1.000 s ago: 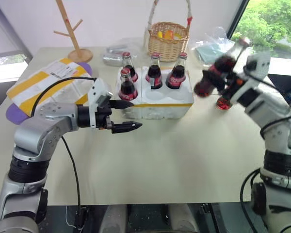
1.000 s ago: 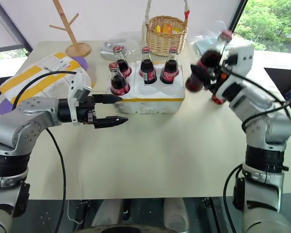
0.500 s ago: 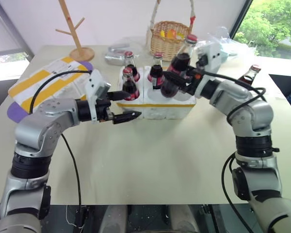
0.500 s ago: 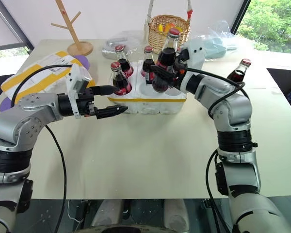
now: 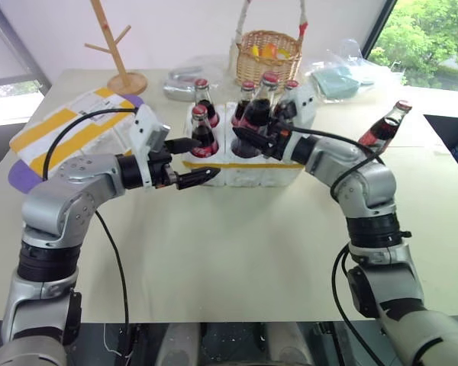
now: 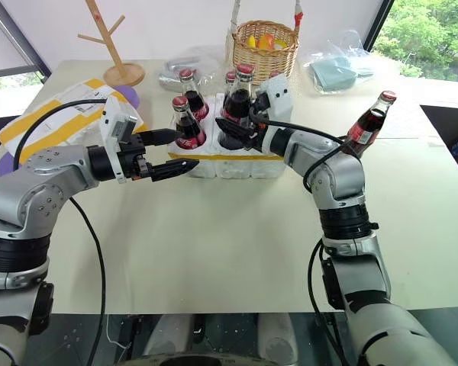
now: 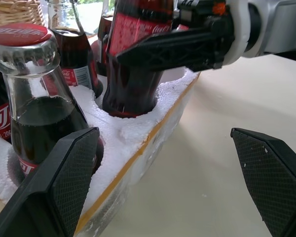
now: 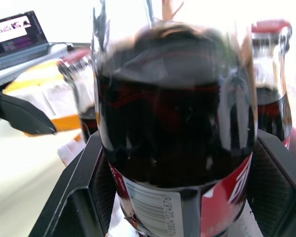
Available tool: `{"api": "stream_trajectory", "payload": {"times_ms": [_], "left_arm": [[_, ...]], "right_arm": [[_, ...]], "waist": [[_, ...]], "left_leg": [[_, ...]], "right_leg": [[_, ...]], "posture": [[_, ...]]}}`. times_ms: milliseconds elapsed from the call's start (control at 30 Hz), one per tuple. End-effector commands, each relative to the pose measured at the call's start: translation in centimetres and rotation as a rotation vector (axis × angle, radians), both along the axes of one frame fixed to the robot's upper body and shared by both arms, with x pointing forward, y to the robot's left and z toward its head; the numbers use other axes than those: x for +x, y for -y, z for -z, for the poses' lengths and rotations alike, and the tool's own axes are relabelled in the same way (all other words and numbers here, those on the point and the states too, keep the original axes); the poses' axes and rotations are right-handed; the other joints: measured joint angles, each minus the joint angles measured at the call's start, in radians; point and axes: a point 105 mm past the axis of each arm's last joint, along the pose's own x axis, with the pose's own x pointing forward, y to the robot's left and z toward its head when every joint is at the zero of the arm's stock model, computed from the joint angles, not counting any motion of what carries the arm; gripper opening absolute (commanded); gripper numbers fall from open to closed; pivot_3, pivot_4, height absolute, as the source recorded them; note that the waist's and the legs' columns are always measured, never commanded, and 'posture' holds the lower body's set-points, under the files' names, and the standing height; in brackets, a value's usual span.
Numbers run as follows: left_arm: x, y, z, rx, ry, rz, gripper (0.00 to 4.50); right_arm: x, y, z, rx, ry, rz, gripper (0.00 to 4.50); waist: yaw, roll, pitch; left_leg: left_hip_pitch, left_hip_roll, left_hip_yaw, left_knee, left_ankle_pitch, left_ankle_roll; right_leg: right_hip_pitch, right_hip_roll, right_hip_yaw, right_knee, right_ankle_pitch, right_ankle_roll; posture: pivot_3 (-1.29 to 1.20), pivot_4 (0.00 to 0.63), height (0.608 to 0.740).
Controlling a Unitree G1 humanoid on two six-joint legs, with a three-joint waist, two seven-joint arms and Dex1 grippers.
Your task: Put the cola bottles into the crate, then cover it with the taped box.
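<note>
Both arms are built of rounded silver-grey metallic segments joined by black ribbed rings at the elbows and upper arms. The left gripper [image 5: 193, 161] has two long black fingers [image 7: 64, 182] with a fine cross-hatched pad texture, and a white boxy housing sits at its wrist. A thin black cable loops from that housing over the forearm and down the arm's side. The right gripper [image 6: 240, 131] carries a similar white block, black fingers and black cables along its arm.

Crate [image 5: 248, 164] mid-table; taped box [image 5: 76, 130] left, basket [image 5: 269, 57] behind.
</note>
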Motion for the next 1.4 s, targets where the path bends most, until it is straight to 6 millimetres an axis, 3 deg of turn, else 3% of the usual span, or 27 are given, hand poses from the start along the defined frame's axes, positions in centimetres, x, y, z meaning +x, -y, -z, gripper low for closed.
{"api": "stream_trajectory", "payload": {"times_ms": [33, 100, 200, 233, 333, 433, 533, 600, 767, 967, 1133, 1400], "left_arm": [[-0.4, 0.3, -1.5, -0.012, 0.061, 0.017, 4.50], [-0.4, 0.3, -1.6, -0.013, 0.062, 0.018, 4.50], [-0.4, 0.4, -1.6, -0.013, 0.064, 0.021, 4.50], [-0.4, 0.5, -1.5, -0.011, 0.064, 0.023, 4.50], [-0.5, 0.7, -1.4, -0.010, 0.064, 0.030, 4.50], [-0.6, 1.1, -1.3, -0.015, 0.060, 0.046, 4.50], [-0.7, 1.3, -1.3, -0.019, 0.057, 0.058, 4.50], [-0.6, 1.3, -1.2, -0.021, 0.052, 0.065, 4.50], [-0.3, 1.7, -0.9, -0.017, 0.042, 0.102, 4.50], [0.5, 2.3, -0.8, -0.016, 0.040, 0.134, 4.50], [0.7, 2.8, -1.0, -0.011, 0.050, 0.169, 4.50], [0.8, 3.1, -1.3, -0.012, 0.067, 0.180, 4.50]], "right_arm": [[0.2, -0.9, 0.0, -0.053, 0.039, -0.025, 2.82], [0.5, -0.9, 1.0, -0.096, 0.031, -0.021, 2.82], [0.7, -1.0, 1.8, -0.124, 0.016, -0.025, 4.26], [0.7, -1.1, 2.0, -0.126, 0.011, -0.025, 4.45], [0.5, -1.1, 2.2, -0.122, 0.004, -0.028, 4.45], [-0.3, 0.2, 1.5, -0.070, 0.019, 0.006, 4.45], [-1.7, 2.8, 0.3, -0.007, 0.028, 0.070, 4.45], [-3.6, 5.1, 0.0, 0.019, 0.025, 0.120, 4.45], [-7.7, 10.3, 1.0, 0.007, -0.012, 0.325, 4.45], [-10.2, 16.8, 2.4, 0.004, -0.043, 0.670, 4.45], [-11.2, 20.8, 3.4, 0.015, -0.040, 0.880, 4.45], [-8.4, 23.2, 2.3, 0.035, 0.036, 0.923, 4.45]], "waist": [[-0.002, 0.000, 0.000], [-0.001, 0.000, 0.000], [-0.001, -0.001, -0.001], [-0.001, -0.001, -0.001], [-0.001, -0.001, -0.001], [0.000, -0.001, -0.001], [0.009, -0.001, -0.001], [0.012, -0.001, -0.001], [0.007, -0.001, -0.001], [0.001, -0.001, -0.001], [0.005, -0.001, -0.001], [0.000, 0.000, -0.001]], "left_leg": [[0.000, 0.000, 0.000, 0.000, 0.000, 0.000], [0.000, 0.000, 0.000, 0.000, 0.000, 0.000], [0.000, 0.000, 0.000, 0.000, 0.000, 0.000], [0.000, 0.000, 0.000, 0.001, 0.000, 0.000], [0.001, 0.000, 0.000, 0.001, 0.000, 0.000], [0.001, 0.000, 0.000, 0.001, 0.000, 0.000], [0.000, 0.000, -0.001, 0.001, 0.000, 0.000], [-0.001, -0.001, -0.001, 0.002, 0.000, 0.000], [-0.001, -0.001, -0.002, 0.002, 0.000, 0.000], [0.001, -0.001, -0.002, 0.002, 0.000, 0.000], [0.000, -0.001, -0.002, 0.002, 0.000, 0.000], [0.001, -0.001, -0.002, 0.003, 0.000, 0.000]], "right_leg": [[0.000, 0.000, 0.000, 0.000, 0.000, 0.000], [0.000, 0.000, 0.000, 0.000, 0.000, 0.000], [0.000, 0.000, 0.000, 0.000, 0.000, 0.000], [0.000, 0.000, 0.000, 0.000, 0.000, 0.000], [0.001, 0.000, 0.000, 0.000, 0.000, 0.000], [0.001, 0.000, 0.000, 0.000, 0.000, 0.000], [0.001, 0.000, 0.000, 0.000, 0.000, 0.000], [0.001, 0.000, 0.000, 0.000, 0.000, 0.000], [0.002, 0.000, 0.000, -0.001, 0.000, 0.000], [0.002, 0.001, 0.001, 0.000, 0.000, -0.001], [0.003, 0.001, 0.001, -0.001, -0.001, -0.001], [0.003, 0.001, 0.002, 0.000, 0.000, -0.001]], "posture": [[0.00, 0.150, 0.739], [0.00, 0.150, 0.739], [0.00, 0.150, 0.739], [0.00, 0.150, 0.739], [0.00, 0.150, 0.739], [0.00, 0.150, 0.739], [0.00, 0.150, 0.739], [0.00, 0.150, 0.739], [0.00, 0.150, 0.739], [0.00, 0.150, 0.739], [0.00, 0.150, 0.739], [0.00, 0.150, 0.739]]}}
